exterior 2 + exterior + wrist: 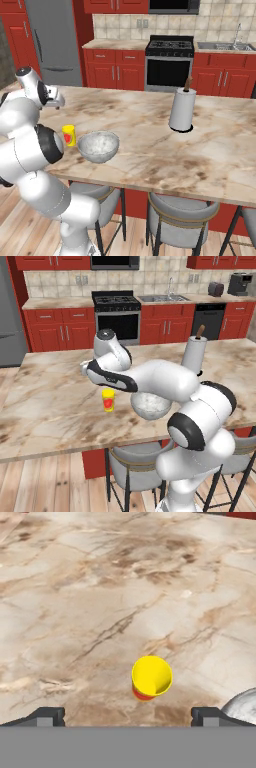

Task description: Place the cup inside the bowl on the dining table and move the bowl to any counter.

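The gripper stands wide, its two dark fingertips far apart at the bottom of the hand view and nothing held between them. Just above the gap between them, a little right of centre in that view, sits the cup, seen from above with its yellow mouth open and a red band at its foot, upright on the marble and clear of both tips. At the lower right edge of the hand view a curved grey sliver of the bowl shows, near the cup but apart from it. In the left base view the cup is left of centre, below the dark-trimmed hand of the arm, and the speckled bowl lies just to its right, partly behind the arm. In the right base view the cup is at the middle left and the bowl just right of it, both near the front edge of the dining table. Further back on the table, right of centre, a paper towel roll stands upright on its holder. Beyond, at the top of the frame, a stove sits among red cabinets, with the counter to its left, and grey stools are below the table's edge.
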You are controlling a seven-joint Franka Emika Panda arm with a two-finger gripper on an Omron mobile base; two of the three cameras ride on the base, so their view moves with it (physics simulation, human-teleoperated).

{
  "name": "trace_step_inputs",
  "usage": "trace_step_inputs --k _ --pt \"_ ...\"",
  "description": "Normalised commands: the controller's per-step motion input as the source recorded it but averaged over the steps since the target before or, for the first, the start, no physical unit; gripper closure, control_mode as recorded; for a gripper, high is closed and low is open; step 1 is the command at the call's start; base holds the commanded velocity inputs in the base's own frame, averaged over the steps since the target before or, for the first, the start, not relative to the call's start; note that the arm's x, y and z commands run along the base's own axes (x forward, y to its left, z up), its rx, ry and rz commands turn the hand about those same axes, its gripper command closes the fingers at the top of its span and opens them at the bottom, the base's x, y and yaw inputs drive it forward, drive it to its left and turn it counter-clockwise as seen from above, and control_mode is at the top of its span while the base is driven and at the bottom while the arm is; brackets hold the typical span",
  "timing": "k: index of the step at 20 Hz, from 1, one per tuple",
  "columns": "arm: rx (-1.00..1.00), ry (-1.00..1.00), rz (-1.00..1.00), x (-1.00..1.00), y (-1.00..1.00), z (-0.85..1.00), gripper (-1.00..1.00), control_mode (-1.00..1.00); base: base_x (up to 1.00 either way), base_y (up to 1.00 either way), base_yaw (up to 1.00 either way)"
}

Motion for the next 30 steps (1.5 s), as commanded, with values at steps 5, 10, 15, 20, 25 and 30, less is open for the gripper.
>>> trace_step_inputs --k 5,10,15,20,25,30 --pt "0.0 0.02 0.0 0.0 0.0 -0.06 -1.0 -1.0 0.0 0.0 0.0" --pt "0.0 0.06 0.0 0.0 0.0 0.0 -1.0 -1.0 0.0 0.0 0.0" --pt "-0.02 0.11 0.0 -0.03 0.0 0.0 -1.0 -1.0 0.0 0.0 0.0" --pt "-0.02 0.11 0.0 -0.09 0.0 0.0 -1.0 -1.0 0.0 0.0 0.0" --pt "-0.07 0.08 0.0 -0.03 0.0 -0.04 -1.0 -1.0 0.0 0.0 0.0" --pt "-0.11 0.01 0.0 0.0 0.0 -0.14 -1.0 -1.0 0.0 0.0 0.0"
